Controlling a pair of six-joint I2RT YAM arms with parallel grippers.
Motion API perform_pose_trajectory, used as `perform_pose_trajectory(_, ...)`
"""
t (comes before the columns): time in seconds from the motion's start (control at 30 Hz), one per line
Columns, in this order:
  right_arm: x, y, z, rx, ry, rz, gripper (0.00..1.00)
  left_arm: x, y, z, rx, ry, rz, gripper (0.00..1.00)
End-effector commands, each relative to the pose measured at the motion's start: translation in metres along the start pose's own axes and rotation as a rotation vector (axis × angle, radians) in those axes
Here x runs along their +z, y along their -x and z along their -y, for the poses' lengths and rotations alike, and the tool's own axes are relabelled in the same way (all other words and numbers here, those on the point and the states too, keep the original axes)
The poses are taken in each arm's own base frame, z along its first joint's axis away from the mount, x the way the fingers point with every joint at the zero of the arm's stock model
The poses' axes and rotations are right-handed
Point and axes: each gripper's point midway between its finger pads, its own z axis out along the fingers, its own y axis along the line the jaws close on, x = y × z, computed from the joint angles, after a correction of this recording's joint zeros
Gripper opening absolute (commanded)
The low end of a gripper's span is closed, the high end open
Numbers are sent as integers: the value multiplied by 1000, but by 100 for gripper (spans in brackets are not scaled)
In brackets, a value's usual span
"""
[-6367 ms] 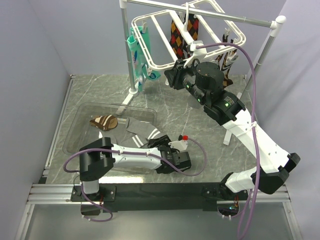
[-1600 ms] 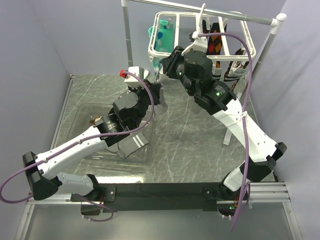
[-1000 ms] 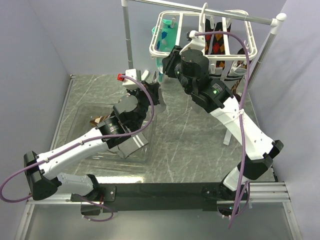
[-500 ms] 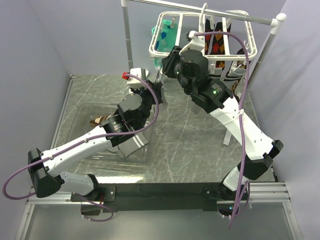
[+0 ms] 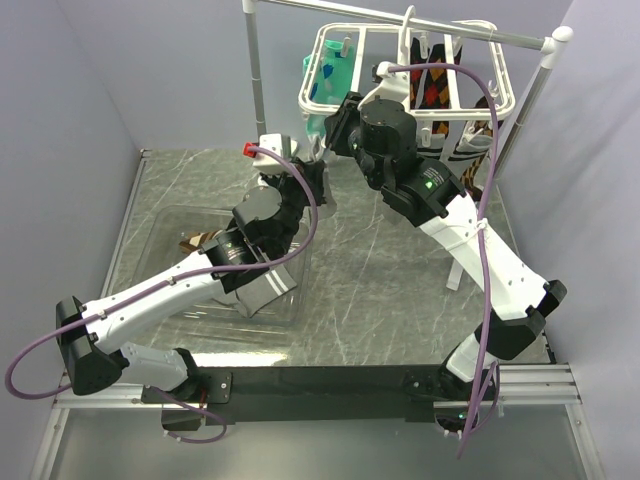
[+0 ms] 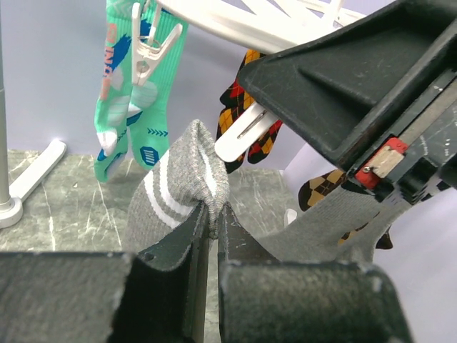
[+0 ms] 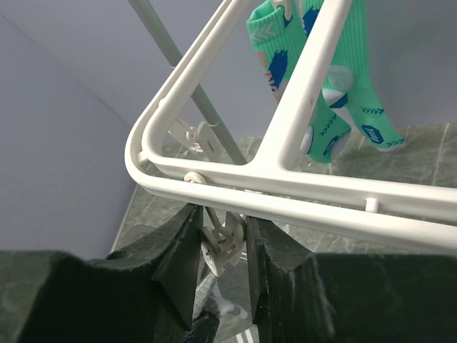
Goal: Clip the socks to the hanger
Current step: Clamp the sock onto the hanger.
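Note:
My left gripper (image 6: 213, 214) is shut on the cuff of a grey sock (image 6: 182, 182) with two white stripes, and the cuff sticks up above the fingertips. More grey fabric (image 6: 335, 221) trails down to the right. Just above the cuff hangs a white clip (image 6: 246, 132) of the hanger. My right gripper (image 7: 223, 232) is shut on that clip (image 7: 218, 251), right under the white hanger frame (image 7: 285, 193). The striped grey sock (image 7: 218, 306) shows below the clip. In the top view both grippers meet at the hanger's (image 5: 330, 40) near left corner: left (image 5: 318, 187), right (image 5: 335, 125).
Teal patterned socks (image 5: 318, 75) and dark argyle socks (image 5: 435, 85) hang clipped on the hanger. The metal rail stand (image 5: 255, 80) carries it. A clear tub (image 5: 160, 250) on the marble table holds a brown striped sock (image 5: 195, 240). Purple walls close in left and right.
Over the last second my left gripper has shifted slightly right and up with the sock, closer under the clip. The right gripper has stayed on the clip, hardly moving.

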Motion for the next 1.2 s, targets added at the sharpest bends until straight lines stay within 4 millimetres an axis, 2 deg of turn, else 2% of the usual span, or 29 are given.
perform_pose_trajectory(0.0, -2, 18, -2, 4, 0, 53, 0, 1, 28, 21, -40, -61, 58, 1)
perform_pose_trajectory(0.23, -3, 20, -6, 21, 15, 54, 0, 3, 23, 23, -27, -70, 45, 1)
perform_pose_trajectory(0.57, -4, 17, -5, 18, 15, 44, 0, 0, 32, 27, -32, -85, 92, 1)
perform_pose_trajectory(0.93, -4, 18, -9, 32, 39, 46, 0, -2, 18, 22, 100, -128, 107, 1)
perform_pose_trajectory(1.17, -3, 16, -9, 26, 39, 40, 0, -3, 20, 15, 163, -117, 135, 1)
